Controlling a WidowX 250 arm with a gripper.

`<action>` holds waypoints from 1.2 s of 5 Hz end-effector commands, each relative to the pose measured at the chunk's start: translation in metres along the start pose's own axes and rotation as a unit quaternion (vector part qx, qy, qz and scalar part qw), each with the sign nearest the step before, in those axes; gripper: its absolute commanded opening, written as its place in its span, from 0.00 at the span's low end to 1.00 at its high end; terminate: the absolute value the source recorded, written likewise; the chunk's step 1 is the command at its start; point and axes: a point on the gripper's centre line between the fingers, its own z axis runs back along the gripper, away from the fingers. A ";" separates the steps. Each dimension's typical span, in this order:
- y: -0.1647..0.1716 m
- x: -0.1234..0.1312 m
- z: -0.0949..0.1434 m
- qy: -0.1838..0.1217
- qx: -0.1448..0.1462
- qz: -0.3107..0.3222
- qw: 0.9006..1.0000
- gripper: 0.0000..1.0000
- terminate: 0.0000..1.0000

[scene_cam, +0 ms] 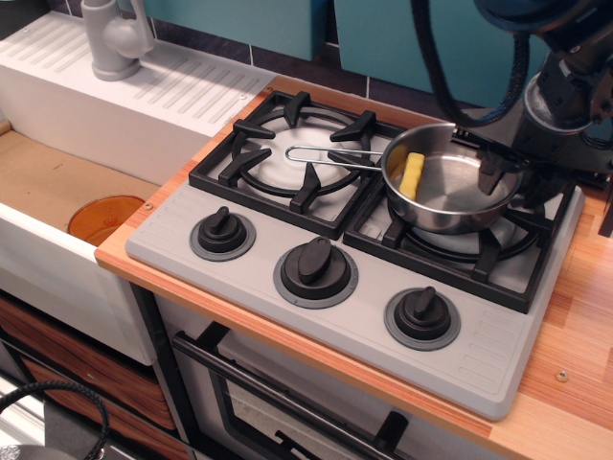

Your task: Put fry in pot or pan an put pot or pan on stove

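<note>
The shiny steel saucepan (455,192) sits on the right burner grate (479,251) of the grey stove (172,247). Its wire loop handle (330,156) points left over the left burner grate (251,163). The yellow crinkle-cut fry (412,175) lies inside the pan, leaning against its left wall. My black gripper (500,174) comes in from the upper right and straddles the pan's right rim, with one finger (490,172) inside the pan. It is opening to let go of the rim.
Three black knobs (314,261) line the stove's front. An orange translucent bowl (103,217) lies in the sink at the left, with a grey faucet (115,38) behind it. A wooden counter (575,326) runs along the stove's right side.
</note>
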 end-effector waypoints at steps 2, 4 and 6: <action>0.010 0.027 0.054 0.007 -0.031 0.005 0.999 1.00 0.00; 0.050 0.027 0.061 0.023 -0.048 -0.023 0.998 1.00 0.00; 0.102 0.019 0.050 0.026 -0.075 -0.040 0.996 1.00 0.00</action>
